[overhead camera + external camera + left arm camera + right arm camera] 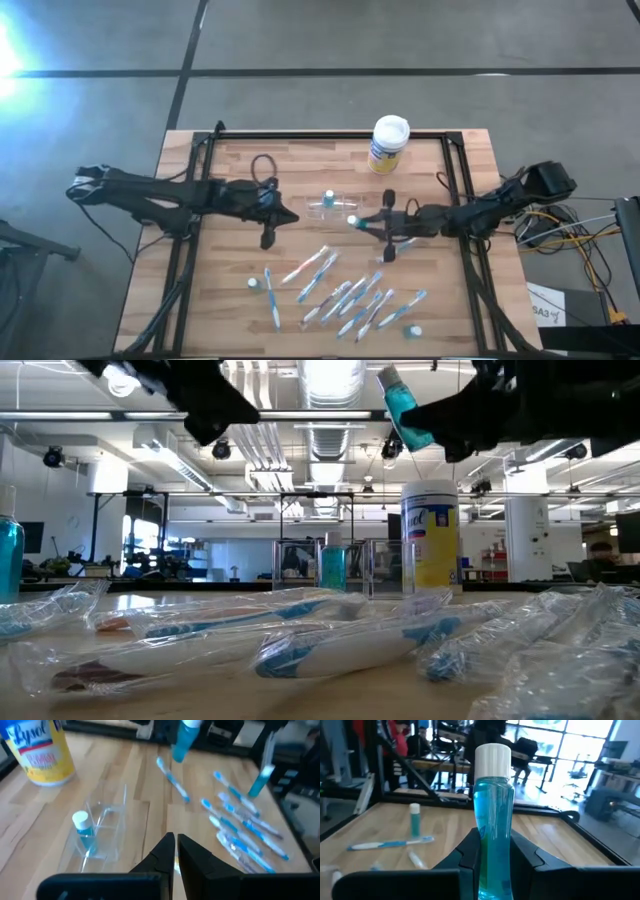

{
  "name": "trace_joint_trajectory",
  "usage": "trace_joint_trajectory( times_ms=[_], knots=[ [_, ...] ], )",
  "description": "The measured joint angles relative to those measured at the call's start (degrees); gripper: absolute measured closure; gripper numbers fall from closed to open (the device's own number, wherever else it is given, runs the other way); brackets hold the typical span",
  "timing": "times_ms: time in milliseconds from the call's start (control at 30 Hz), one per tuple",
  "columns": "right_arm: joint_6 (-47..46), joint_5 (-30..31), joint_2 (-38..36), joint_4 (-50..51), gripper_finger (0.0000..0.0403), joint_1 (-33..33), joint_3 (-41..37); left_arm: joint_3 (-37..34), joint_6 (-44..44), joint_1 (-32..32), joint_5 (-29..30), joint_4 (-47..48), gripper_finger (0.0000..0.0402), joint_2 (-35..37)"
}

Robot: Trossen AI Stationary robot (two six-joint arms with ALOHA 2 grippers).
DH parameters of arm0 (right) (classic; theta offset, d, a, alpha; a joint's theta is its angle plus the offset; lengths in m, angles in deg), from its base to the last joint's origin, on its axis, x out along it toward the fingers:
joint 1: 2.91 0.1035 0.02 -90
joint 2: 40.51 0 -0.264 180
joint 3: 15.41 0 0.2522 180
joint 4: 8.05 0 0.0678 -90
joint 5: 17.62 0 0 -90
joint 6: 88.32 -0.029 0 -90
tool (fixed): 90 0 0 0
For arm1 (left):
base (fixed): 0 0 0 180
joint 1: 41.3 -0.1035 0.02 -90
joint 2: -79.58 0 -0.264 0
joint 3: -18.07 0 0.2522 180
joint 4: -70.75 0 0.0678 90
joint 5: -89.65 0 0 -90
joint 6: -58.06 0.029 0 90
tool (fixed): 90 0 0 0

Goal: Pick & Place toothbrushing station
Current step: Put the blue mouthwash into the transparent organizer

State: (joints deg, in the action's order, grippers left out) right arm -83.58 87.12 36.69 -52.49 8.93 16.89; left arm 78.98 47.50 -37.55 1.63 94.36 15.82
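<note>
High view: wooden table [230, 300] with both arms reaching in toward its middle.
Canister: white-lidded yellow canister [389, 145] stands at the far edge, not part of the set.
Holder: clear holder [334, 206] sits mid-table between the grippers, one small bottle [328, 198] standing inside it.
Right gripper [357, 223]: clamped on an upright bottle of blue liquid [493, 825], raised just beside the holder; nearer arm for the drop.
Left gripper [284, 213]: fingers closed, empty, on the holder's other side.
Toothbrushes [345, 295]: wrapped, scattered nearer the front edge.
</note>
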Motion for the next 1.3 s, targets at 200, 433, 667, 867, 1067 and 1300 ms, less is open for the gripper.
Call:
trace_joint_trajectory(
  times_ms=[200,433,667,867,1067,1300],
  knots=[
    [-0.58,-0.18,3.43,-5.05,0.0341,-1.13,-1.93,18.93,2.92,-0.15,0.36,12.19,0.0376,-11.54],
    [-0.39,0.26,6.67,-4.98,0.0339,-1.14,-0.37,41.03,9.04,-0.15,-0.18,24.66,0.0340,-24.50],
    [-0.04,0.47,7.69,-5.01,0.0338,-1.14,0.03,54.97,7.60,-0.22,-0.94,35.94,0.0237,-35.48],
    [0.44,1.92,7.72,-5.11,0.0337,-1.14,0.19,60.17,7.42,-0.33,-0.94,39.62,0.0176,-40.84],
    [0.84,1.92,7.70,-5.09,0.0337,-1.14,0.60,61.25,7.00,-0.51,-0.93,40.13,0.0167,-42.09],
    [1.25,1.97,7.94,-5.07,0.0337,-1.12,1.60,60.98,4.80,-1.99,-0.44,39.85,0.0169,-42.78]
  ],
)
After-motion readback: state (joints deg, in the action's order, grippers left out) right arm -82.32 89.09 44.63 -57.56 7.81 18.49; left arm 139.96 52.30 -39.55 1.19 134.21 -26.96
